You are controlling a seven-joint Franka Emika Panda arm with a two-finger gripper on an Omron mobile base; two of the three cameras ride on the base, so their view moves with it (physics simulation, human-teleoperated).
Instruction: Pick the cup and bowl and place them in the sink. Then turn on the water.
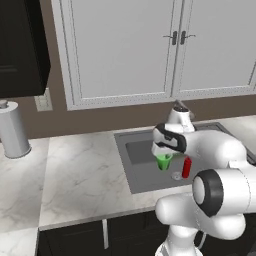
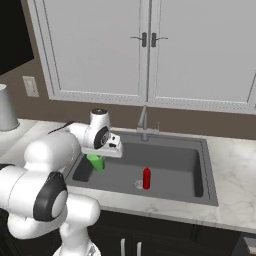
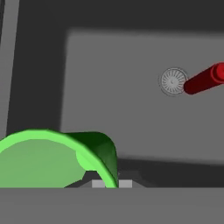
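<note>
Over the sink's (image 2: 207, 172) left end, the end effector (image 1: 163, 158) grips the green cup (image 1: 163, 162) by its rim. The cup-placing step seems underway; next it must lower and release, clear of the red bottle (image 2: 146, 178).

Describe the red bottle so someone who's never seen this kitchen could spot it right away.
Find the dark grey sink below the white cabinets. On its floor, beside the round drain, stands the small red bottle, slim and upright, unlike the green cup held above.

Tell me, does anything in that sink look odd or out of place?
A small red bottle stands upright in the sink beside the drain, an odd spot for it. The gripper holds the green cup above the basin; no water runs from the faucet.
</note>
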